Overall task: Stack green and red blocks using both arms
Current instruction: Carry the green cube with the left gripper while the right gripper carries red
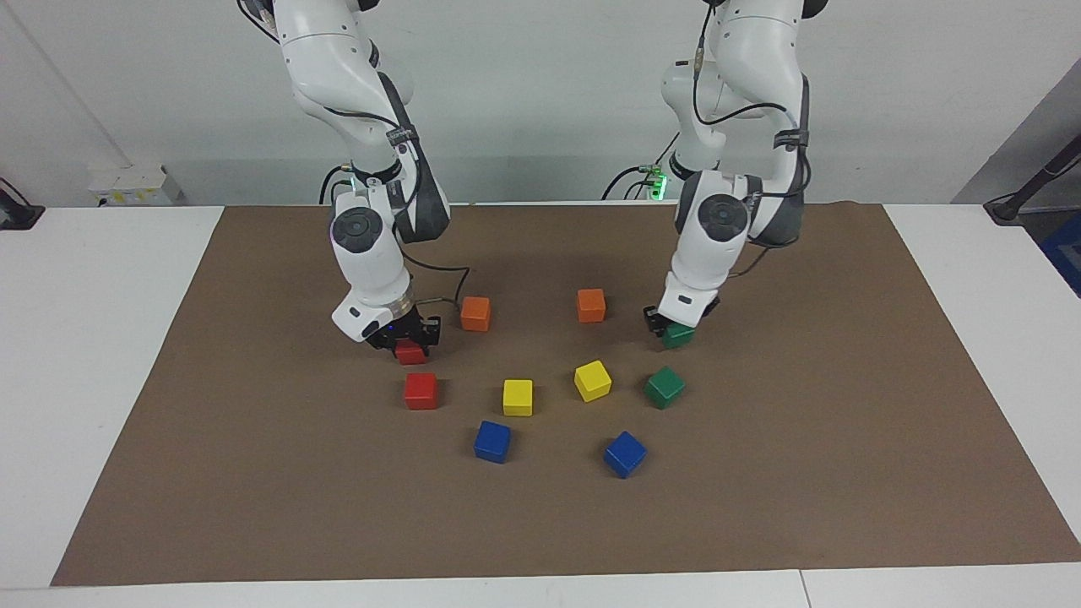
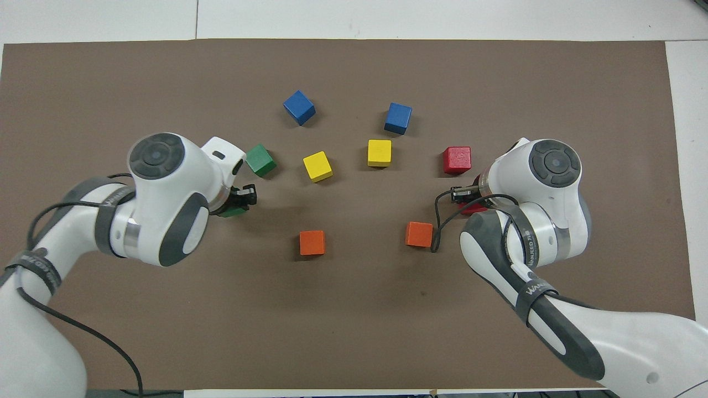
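Note:
My right gripper [image 1: 411,342] is down at the mat, shut on a red block [image 1: 411,354]; the overhead view shows this gripper [image 2: 470,200] and only an edge of the block [image 2: 473,209]. The second red block [image 1: 420,391] [image 2: 457,160] lies free, just farther from the robots. My left gripper [image 1: 676,326] [image 2: 239,203] is down at the mat, shut on a green block [image 1: 679,336] [image 2: 232,212], mostly hidden under it. The second green block [image 1: 665,387] [image 2: 260,160] lies free, just farther from the robots.
On the brown mat [image 1: 253,473] two orange cubes [image 1: 475,313] [image 1: 591,305] lie between the grippers. Two yellow cubes [image 1: 518,397] [image 1: 593,380] lie between the free red and green blocks. Two blue cubes [image 1: 492,441] [image 1: 625,453] lie farthest from the robots.

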Action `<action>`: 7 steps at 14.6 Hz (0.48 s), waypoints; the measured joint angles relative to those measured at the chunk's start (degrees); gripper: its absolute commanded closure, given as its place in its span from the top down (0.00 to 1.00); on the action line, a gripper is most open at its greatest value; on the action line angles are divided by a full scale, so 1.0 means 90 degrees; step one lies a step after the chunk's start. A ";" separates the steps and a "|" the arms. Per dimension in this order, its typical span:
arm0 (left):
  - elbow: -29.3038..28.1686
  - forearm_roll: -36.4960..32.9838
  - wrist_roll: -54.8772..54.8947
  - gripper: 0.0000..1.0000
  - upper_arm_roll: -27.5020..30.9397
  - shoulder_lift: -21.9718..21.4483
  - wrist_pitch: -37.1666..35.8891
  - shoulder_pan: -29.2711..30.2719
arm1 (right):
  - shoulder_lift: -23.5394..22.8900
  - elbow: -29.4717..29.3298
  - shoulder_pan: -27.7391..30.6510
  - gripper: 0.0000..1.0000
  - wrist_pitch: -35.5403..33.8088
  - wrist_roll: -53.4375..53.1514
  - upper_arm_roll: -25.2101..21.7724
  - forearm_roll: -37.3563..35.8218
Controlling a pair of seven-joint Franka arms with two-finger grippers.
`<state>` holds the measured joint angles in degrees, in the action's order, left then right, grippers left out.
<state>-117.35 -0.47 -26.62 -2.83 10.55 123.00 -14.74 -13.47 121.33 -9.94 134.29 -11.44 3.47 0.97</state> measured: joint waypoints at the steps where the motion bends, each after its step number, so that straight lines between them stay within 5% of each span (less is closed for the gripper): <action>1: 0.0150 -0.0001 0.0494 0.00 0.0013 -0.0003 -0.0097 0.0327 | 0.0010 -0.0133 0.0067 0.00 -0.0169 0.0081 -0.0020 -0.0005; 7: 0.0260 -0.0001 0.2764 0.00 0.0035 0.0070 0.0134 0.1688 | 0.0013 -0.0584 0.1467 0.00 -0.0425 0.1743 -0.0084 -0.0005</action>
<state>-115.01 -0.48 -1.75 -2.51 11.18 124.21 0.45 -13.36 116.08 3.27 130.46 4.24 2.71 0.92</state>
